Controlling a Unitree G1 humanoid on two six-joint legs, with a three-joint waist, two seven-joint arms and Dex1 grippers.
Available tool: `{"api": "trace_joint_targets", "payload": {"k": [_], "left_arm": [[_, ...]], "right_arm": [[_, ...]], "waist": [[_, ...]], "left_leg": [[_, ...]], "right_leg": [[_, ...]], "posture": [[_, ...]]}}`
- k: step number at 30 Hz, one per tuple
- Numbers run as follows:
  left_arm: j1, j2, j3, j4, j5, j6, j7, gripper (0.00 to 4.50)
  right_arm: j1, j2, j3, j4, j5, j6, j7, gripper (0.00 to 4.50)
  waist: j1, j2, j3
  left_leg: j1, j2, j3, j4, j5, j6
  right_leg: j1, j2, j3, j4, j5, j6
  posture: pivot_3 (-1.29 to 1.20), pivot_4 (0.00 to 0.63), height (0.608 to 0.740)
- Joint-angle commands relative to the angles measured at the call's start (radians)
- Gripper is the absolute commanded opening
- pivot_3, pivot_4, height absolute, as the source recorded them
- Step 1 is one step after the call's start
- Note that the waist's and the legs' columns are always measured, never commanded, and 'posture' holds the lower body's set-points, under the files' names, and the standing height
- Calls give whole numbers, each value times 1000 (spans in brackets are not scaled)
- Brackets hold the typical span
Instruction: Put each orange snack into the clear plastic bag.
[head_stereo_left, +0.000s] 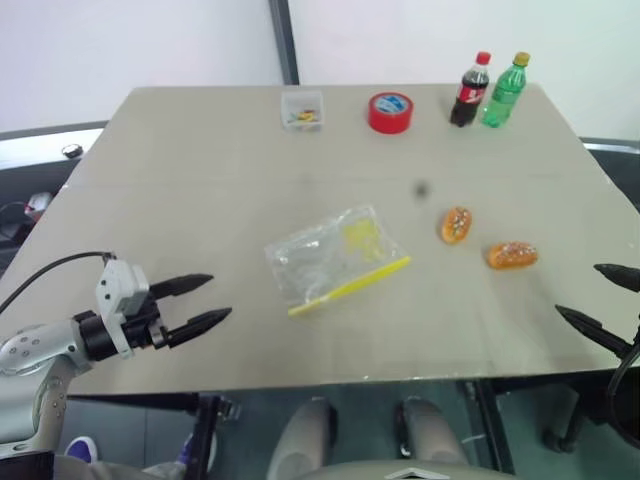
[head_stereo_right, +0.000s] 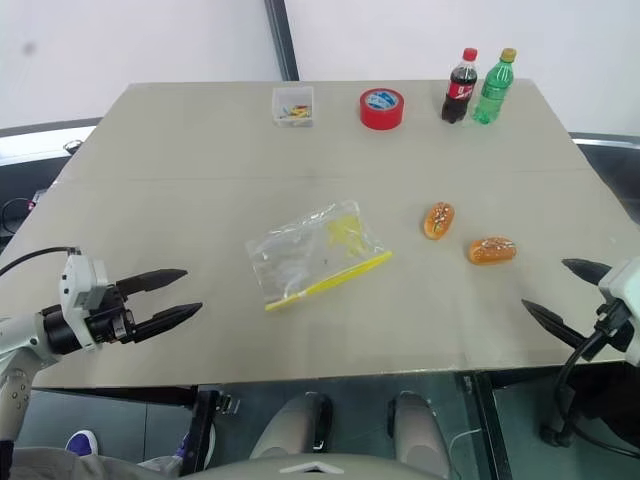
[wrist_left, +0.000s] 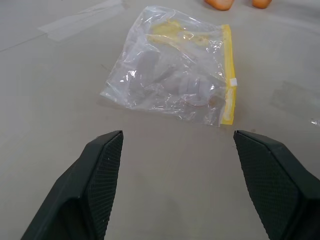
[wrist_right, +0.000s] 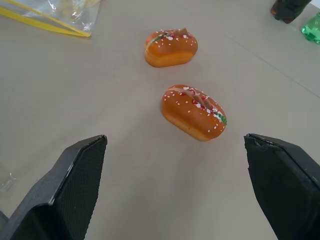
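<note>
Lying ahead of the spread right pincer (wrist_right: 175, 190), two orange snacks (wrist_right: 193, 111), apart

Two speckled orange snacks (head_stereo_left: 456, 225) (head_stereo_left: 512, 255) on table, clear plastic bag (head_stereo_left: 335, 256) flat nearby

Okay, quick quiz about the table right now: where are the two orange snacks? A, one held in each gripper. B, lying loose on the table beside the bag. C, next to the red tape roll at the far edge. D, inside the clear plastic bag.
B: both orange snacks lie bare on the table to the right of the clear plastic bag, apart from it, with both grippers empty.
</note>
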Motion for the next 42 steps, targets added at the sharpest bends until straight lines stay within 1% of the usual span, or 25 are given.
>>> {"api": "trace_joint_targets", "payload": {"k": [1,4,6,7,9,10,12,13,15,17,18,20,21,25,28,33,36,39,42], "left_arm": [[-12,9,12,-33,-16,13,17,3724],[-38,14,-21,-59,-21,70,45,3724],[-46,18,-25,-67,-53,109,25,3724],[-52,17,-33,-68,-37,128,55,3724],[-44,27,-58,-88,-31,173,63,4281],[-41,25,-65,-94,-20,183,80,4462],[-57,22,-77,-103,-38,291,152,4462],[-64,31,-79,-108,-88,379,159,4462],[-97,32,-41,-116,-293,592,159,4462],[-145,12,-12,-103,-420,743,225,4462],[-179,0,-6,-92,-475,824,292,4462],[-237,-10,-13,-75,-518,962,427,4462],[-261,-14,-21,-61,-539,1026,469,4462],[-354,-50,-54,21,-581,1198,569,4462],[-377,-70,-73,31,-546,1227,620,4462],[-414,-120,-122,79,-478,1216,679,4462],[-488,-220,-136,168,-453,1206,728,4462],[-549,-312,-124,263,-433,1209,767,4462],[-577,-371,-134,361,-420,1172,715,4462]], "right_arm": [[-21,-22,-2,-26,18,5,-11,4500],[-66,-25,42,-73,42,53,-49,4500],[-84,-28,63,-89,47,66,-58,4500],[-100,-24,81,-100,50,72,-72,4500],[-128,-17,126,-125,49,77,-94,4500],[-142,-14,144,-137,54,84,-105,4500],[-181,-4,186,-161,70,104,-134,4500],[-194,-3,205,-171,73,108,-143,4500],[-231,3,259,-195,81,119,-162,4500],[-269,8,317,-216,88,132,-180,4500],[-288,12,350,-225,83,132,-188,4500],[-317,16,406,-245,82,145,-203,4500],[-330,19,430,-253,82,146,-209,4500],[-356,13,510,-280,32,139,-239,4500],[-351,25,518,-290,43,143,-249,4500],[-311,38,518,-313,31,144,-283,4500],[-285,42,520,-324,13,139,-303,4500],[-275,46,522,-329,5,133,-315,4500],[-272,52,528,-333,-1,135,-325,4500]], "waist": [[0,0,0],[-1,0,1],[-1,0,1],[-1,0,1],[-1,0,1],[-2,0,1],[-2,0,1],[-2,0,2],[-2,-1,2],[-2,-1,4],[-1,-2,5],[0,-2,6],[-1,-2,6],[-4,-3,6],[-4,-3,7],[2,-3,6],[17,2,3],[26,3,2],[25,4,-1]], "left_leg": [[0,0,0,0,0,0],[0,0,0,0,0,0],[0,0,0,0,0,0],[0,0,0,0,0,0],[0,0,0,0,0,0],[0,0,0,0,0,0],[0,0,0,0,0,0],[0,0,0,0,0,0],[-1,0,-1,0,0,0],[-1,0,-2,0,0,0],[-2,0,-3,1,0,0],[-2,0,-5,2,0,0],[-2,-1,-5,2,0,0],[-2,-3,-5,1,0,0],[-2,-3,-5,1,0,0],[-1,-4,-6,1,0,0],[1,-6,-6,1,0,0],[3,-7,-7,3,1,0],[6,-8,-8,4,1,0]], "right_leg": [[0,0,0,0,0,0],[0,0,0,0,0,0],[0,0,0,0,0,0],[0,0,0,0,0,0],[0,0,0,0,0,0],[0,1,0,0,0,0],[0,1,0,0,0,0],[0,1,0,0,0,0],[-1,1,0,0,2,4],[-1,1,-2,0,2,4],[-1,1,-3,1,2,4],[-1,1,-5,1,2,4],[-1,1,-5,2,2,4],[-2,0,-4,4,2,4],[-2,0,-4,4,2,4],[-1,-1,-4,4,2,4],[1,-2,-4,4,2,4],[4,-2,-4,4,2,4],[9,-2,-5,4,0,7]], "posture": [[0,150,736],[0,150,736],[0,150,736],[0,150,736],[0,150,736],[0,150,736],[0,150,736],[0,150,736],[0,150,736],[0,150,736],[0,150,736],[0,150,736],[0,150,736],[0,150,736],[0,150,736],[0,150,736],[0,150,736],[0,150,736],[0,150,736]]}}
